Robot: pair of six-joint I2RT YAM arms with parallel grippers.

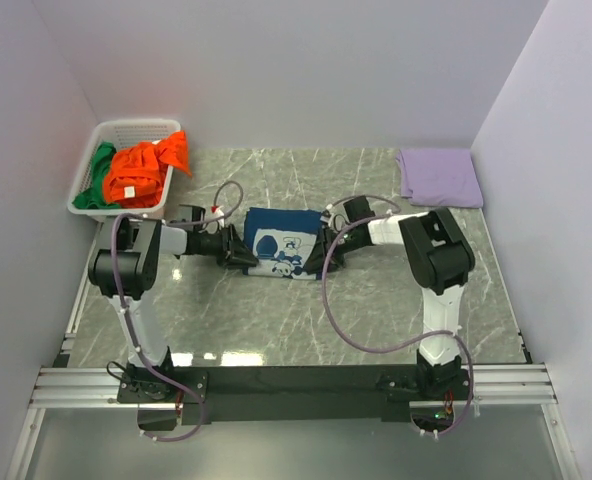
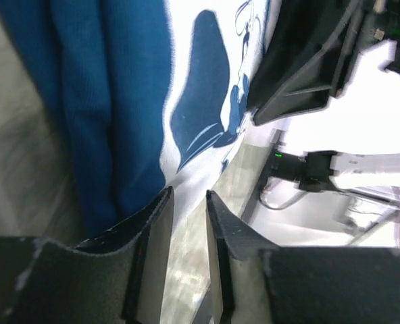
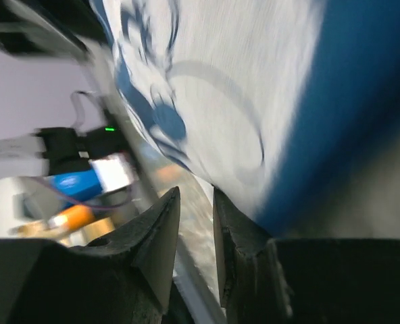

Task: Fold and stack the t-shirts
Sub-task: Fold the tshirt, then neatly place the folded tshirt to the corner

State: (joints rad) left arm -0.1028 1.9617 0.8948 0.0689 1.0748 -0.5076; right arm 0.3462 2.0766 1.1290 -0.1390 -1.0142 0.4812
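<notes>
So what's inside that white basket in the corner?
An orange t-shirt is heaped in the basket, with a green t-shirt showing at its left side. Whatever lies beneath them is covered.

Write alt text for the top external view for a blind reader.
A folded navy t-shirt with a white print lies mid-table, the left claw at its left edge and the right claw at its right. A white basket at the far left holds an orange t-shirt and a green t-shirt; a folded purple cloth lies far right.
</notes>
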